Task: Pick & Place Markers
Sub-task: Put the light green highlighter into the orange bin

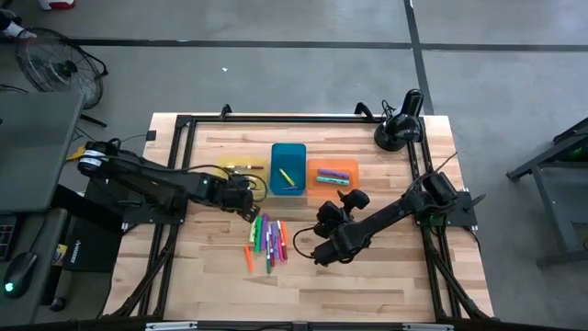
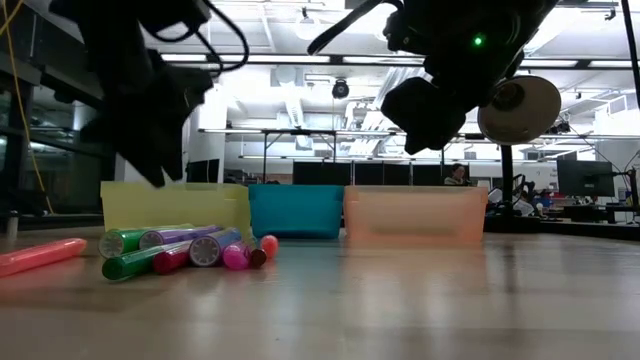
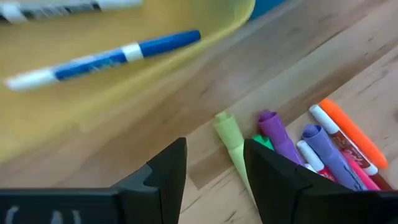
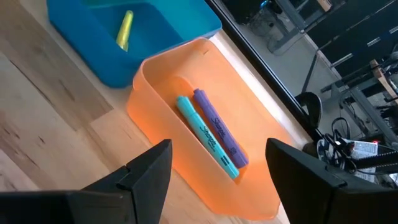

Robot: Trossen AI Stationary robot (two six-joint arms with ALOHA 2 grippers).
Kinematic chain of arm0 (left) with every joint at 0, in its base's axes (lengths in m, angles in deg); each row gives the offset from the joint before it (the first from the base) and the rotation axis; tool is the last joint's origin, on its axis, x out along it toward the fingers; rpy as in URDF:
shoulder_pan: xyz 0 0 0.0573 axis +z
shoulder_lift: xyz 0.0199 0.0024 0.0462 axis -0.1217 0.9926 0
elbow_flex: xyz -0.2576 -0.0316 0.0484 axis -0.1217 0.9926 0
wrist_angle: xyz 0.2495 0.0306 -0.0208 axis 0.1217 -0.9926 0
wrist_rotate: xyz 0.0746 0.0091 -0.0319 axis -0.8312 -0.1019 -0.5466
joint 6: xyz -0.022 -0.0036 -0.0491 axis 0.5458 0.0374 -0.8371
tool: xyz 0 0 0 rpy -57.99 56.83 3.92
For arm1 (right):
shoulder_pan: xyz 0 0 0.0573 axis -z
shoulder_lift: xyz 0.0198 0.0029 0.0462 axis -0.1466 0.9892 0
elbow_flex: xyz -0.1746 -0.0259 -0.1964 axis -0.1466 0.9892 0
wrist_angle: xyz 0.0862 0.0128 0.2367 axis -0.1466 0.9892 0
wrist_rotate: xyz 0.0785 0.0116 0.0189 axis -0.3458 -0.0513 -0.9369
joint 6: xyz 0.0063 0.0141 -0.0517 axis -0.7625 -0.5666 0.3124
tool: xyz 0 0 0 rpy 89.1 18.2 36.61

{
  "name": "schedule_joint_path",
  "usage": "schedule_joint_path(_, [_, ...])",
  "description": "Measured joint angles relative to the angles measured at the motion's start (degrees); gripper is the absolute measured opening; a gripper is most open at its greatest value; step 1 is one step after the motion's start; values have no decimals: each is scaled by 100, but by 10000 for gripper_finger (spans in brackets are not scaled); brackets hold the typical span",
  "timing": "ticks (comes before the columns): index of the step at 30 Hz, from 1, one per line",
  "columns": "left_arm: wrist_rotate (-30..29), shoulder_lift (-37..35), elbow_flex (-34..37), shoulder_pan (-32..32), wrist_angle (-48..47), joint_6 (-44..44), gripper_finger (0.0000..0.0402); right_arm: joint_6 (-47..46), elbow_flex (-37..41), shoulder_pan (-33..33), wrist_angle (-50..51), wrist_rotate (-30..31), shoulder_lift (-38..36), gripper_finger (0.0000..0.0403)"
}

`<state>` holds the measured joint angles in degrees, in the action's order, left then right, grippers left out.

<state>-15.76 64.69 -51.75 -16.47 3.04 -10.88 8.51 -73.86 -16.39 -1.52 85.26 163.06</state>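
Observation:
Several markers (image 1: 269, 237) in mixed colours lie in a loose pile on the wooden table, also seen in the low view (image 2: 185, 248). My left gripper (image 1: 250, 210) hovers open over the pile's far left end. In its wrist view (image 3: 214, 169) a light green marker (image 3: 229, 138) lies just beyond the gap between the fingers, and nothing is held. My right gripper (image 1: 352, 199) stands open and empty (image 4: 217, 168), right of the pile, pointing at the orange tray (image 4: 155, 93). A teal marker (image 4: 205, 137) and a purple marker (image 4: 221, 134) lie in that tray.
Three trays stand in a row beyond the pile. The yellow tray (image 1: 230, 170) holds a blue marker (image 3: 106, 56), the blue tray (image 1: 288, 154) a yellow marker (image 4: 125, 28), and the orange tray (image 1: 317, 165) is on the right. A lone orange marker (image 1: 248, 260) lies near the pile. A desk lamp (image 1: 400, 129) is at the back right of the table.

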Motion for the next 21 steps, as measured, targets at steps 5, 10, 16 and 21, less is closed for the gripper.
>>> schedule_joint_path(5, [288,509,124,0,586,-35,158,2,0,2,-14,2,0,248])
schedule_joint_path(10, [612,1050,110,3,960,9,158,9,0,2,-30,-9,0,248])
schedule_joint_path(16, [793,1234,94,-33,927,-18,158,15,0,2,-35,-57,0,248])
schedule_joint_path(21, [889,1530,-86,-35,745,1,158,16,0,2,-48,-73,0,248])
